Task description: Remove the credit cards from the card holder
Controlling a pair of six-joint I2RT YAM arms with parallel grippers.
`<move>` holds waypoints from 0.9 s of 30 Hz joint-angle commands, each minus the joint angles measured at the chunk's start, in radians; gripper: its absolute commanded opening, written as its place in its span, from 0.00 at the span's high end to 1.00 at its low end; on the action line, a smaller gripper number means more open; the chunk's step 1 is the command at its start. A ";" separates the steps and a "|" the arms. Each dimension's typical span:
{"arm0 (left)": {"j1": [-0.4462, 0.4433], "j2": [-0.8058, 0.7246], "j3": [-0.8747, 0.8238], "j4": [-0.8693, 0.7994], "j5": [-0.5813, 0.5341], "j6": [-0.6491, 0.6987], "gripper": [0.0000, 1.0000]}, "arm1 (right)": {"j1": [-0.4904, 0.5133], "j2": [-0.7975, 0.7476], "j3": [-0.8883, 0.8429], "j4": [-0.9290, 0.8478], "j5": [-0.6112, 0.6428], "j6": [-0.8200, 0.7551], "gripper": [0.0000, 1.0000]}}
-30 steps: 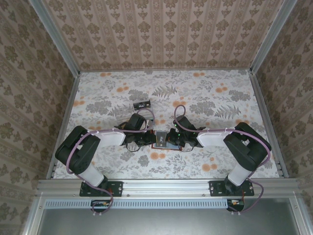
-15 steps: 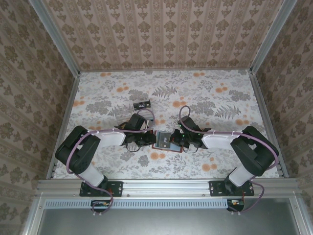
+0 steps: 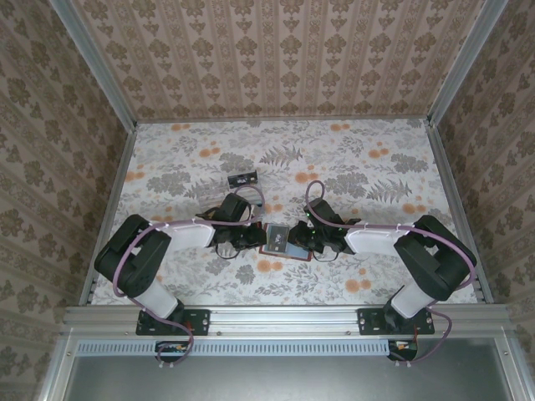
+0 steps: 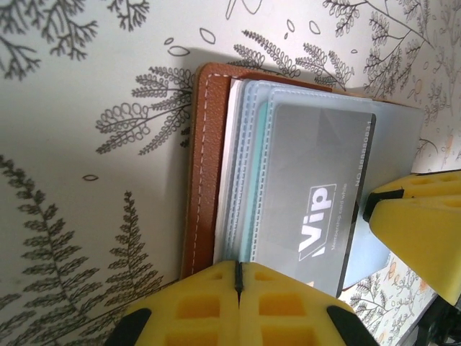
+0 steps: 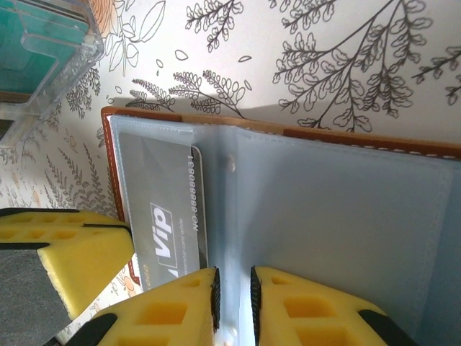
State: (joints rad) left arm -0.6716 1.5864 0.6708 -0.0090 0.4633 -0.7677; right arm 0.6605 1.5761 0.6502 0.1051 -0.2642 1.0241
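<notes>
Your right arm has swung its elbow out toward the right wall and eased its wrist back, so from above more of the card holder (image 3: 277, 241) lies bare between the two wrists. Your left arm hasn't budged. The holder is spread open, lining up, on the counter (image 3: 359, 159), midway between the arms.

Left fingers (image 4: 194, 306): pads pressed tight together at the holder's near edge, beside the brown leather border. Whether a flap is nipped in that seam, I can't tell. Right fingers (image 5: 173, 310): a sliver apart, with pale lining showing in the slit. Pinching a sleeve or just hovering over it, again I can't tell.

Now the bit your next move hangs on. The grey VIP card (image 5: 162, 216) sits in a clear sleeve on the left-arm half of the holder. From your right wrist it lies just left of the fingers, its near end tucked beside the left pad. Its long axis runs away from the pads toward the leather edge.

From your left wrist the same card lies right of the shut pads, long axis again pointing away, and a right pad sits at its long edge. Both arms are close, but I'd call the right nearer. Which end of the sleeve is open isn't clear, so check before drawing along that axis.

A clear plastic box (image 5: 43, 43) holding something teal stands near the holder's corner, so mind it.
</notes>
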 commanded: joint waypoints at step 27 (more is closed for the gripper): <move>0.026 0.040 0.076 -0.065 0.009 0.049 0.96 | 0.034 0.060 0.037 0.062 -0.079 -0.012 0.84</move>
State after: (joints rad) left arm -0.6437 1.6119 0.7452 -0.0933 0.4572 -0.7177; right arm 0.6857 1.6131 0.6598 0.1356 -0.3229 1.0206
